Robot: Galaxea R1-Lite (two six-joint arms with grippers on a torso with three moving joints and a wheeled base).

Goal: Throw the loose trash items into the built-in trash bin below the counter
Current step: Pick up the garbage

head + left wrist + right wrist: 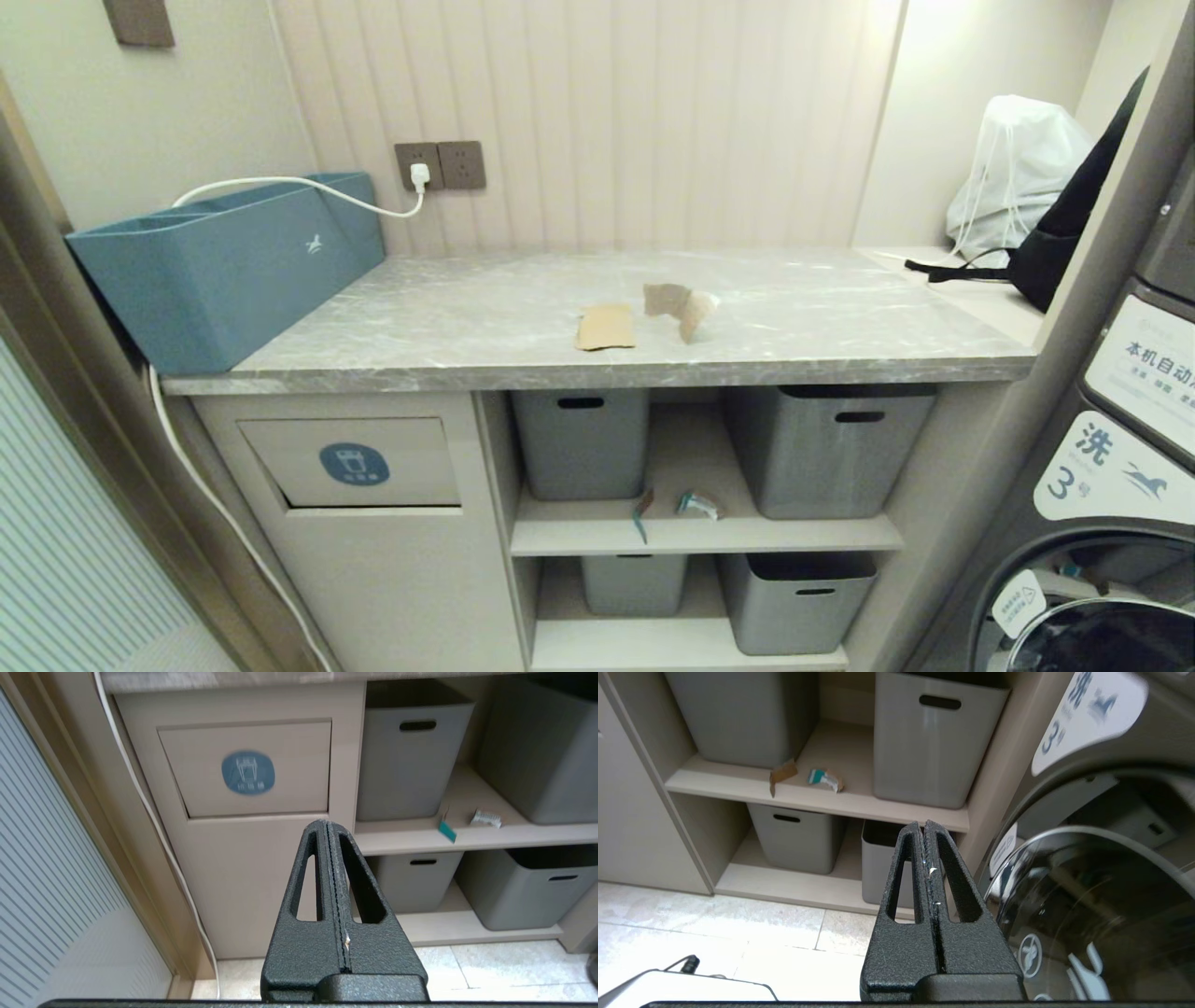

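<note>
Below the bench (448, 322), set in the beige cabinet at its left end, the built-in trash bin (353, 462) is shown with its flap down and its long axis level, parallel to the bench's front edge; the flap faces outward toward the robot. Two brown paper scraps lie on the bench near the middle of its front edge: a flat scrap (606, 327), long axis roughly along that edge, and a curled scrap (677, 305) just behind and to its right, standing partly on edge. On the upper shelf (700, 534), between two grey tubs (583, 441), a teal sliver (641, 515) hangs over the shelf's front lip, pointing downward, with a crumpled wrapper (698, 505) just beside it.

The left pincer (329, 826) is pressed together and empty, aimed toward the cabinet beside the bin. The right pincer (923, 828) is likewise pressed together and empty, aimed toward the lower shelf.

Several failures may be foreseen. The flat scrap could be pushed along the smooth slab rather than lifted. The sliver could be knocked off the lip to the floor. The flap, if not pushed in, would shed whatever is released against it.
</note>
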